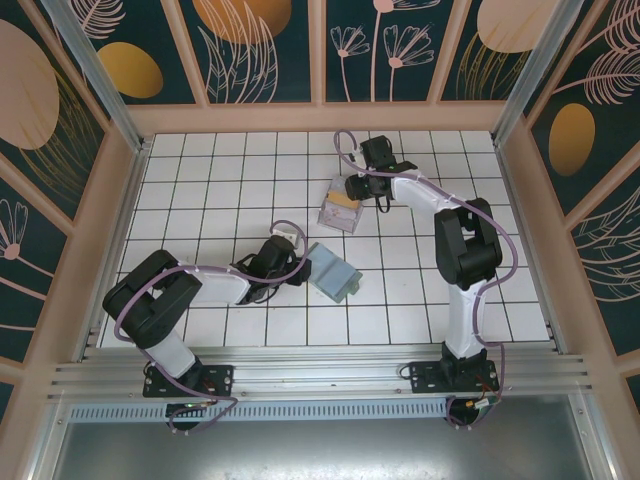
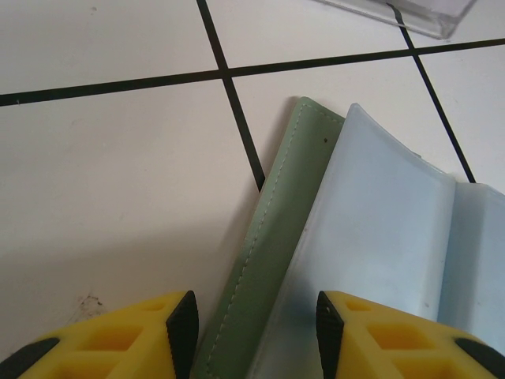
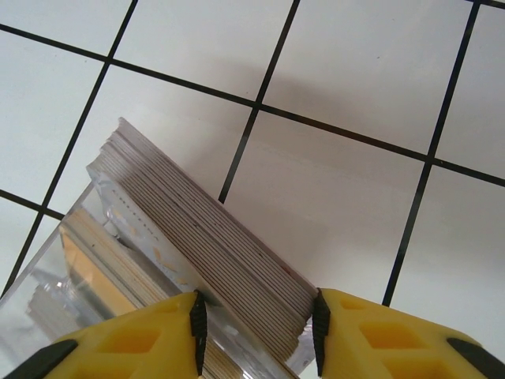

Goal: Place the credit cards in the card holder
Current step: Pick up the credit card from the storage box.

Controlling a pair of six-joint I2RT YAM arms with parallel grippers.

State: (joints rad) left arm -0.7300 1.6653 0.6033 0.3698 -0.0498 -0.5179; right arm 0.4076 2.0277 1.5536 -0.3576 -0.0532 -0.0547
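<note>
Two claws, top view. Below centre, my left gripper [image 2: 251, 316] straddles the green edge of the card holder [image 1: 335, 272], jaws parted; whether it pinches I cannot tell. Above centre, my right gripper [image 3: 256, 312] straddles the credit cards [image 1: 338, 212] across the stack's edges.

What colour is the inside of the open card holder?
Pale blue-grey; the card holder has a sage-green outer cover. It shows best in the left wrist view.

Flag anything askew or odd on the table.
The cards lie skewed to the tile lines, the stack sheared so its edges step, between the fingers of the right gripper. The open card holder lies skewed too.
</note>
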